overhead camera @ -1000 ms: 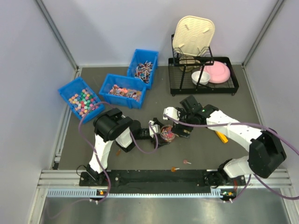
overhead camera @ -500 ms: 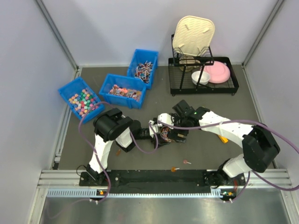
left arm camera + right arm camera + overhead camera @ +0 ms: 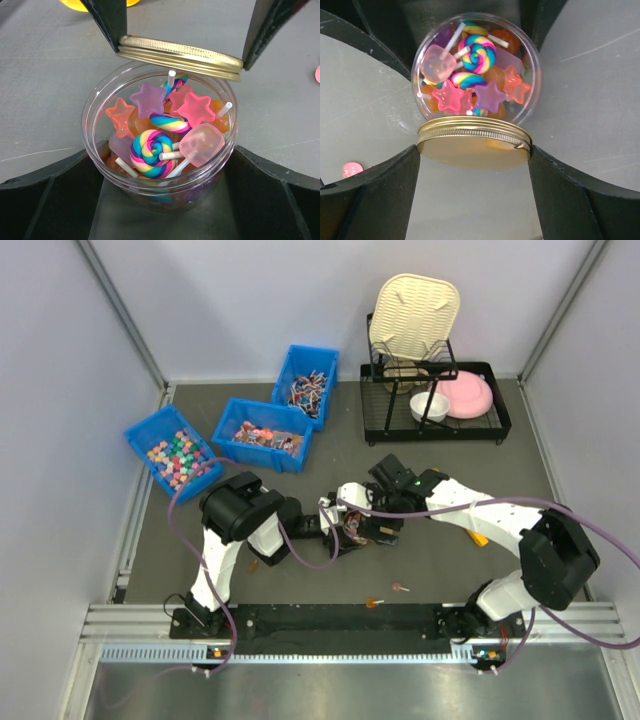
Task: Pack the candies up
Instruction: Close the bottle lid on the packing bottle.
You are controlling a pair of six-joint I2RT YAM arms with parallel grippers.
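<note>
**Top external.** The jar stands on the surface at centre. The left arm reaches it from 9 o'clock and the right arm from 3 o'clock. This view is too small to judge alignment, so use the wrist views.

**Left wrist.** The left fingers are open at both sides of the jar, which stands upright. The candies, stars and swirl lollipops, fill it to near the rim. The right fingers clamp the gold lid, which sits over the rim at 12 o'clock only. Most of the mouth is uncovered. One lollipop stick points up just under the lid. Judgement: it may foul the lid, so you should lower slowly.

**Right wrist.** The lid is tilted between the fingers, at 6 o'clock of the mouth. Judgement:
- Slide it toward 12 o'clock until it is centred.
- Turn it flat, press down, then twist.
- Keep the left fingers at both sides of the jar against the turn.

A stray pink sweet lies at 8 o'clock; ignore it.
</note>
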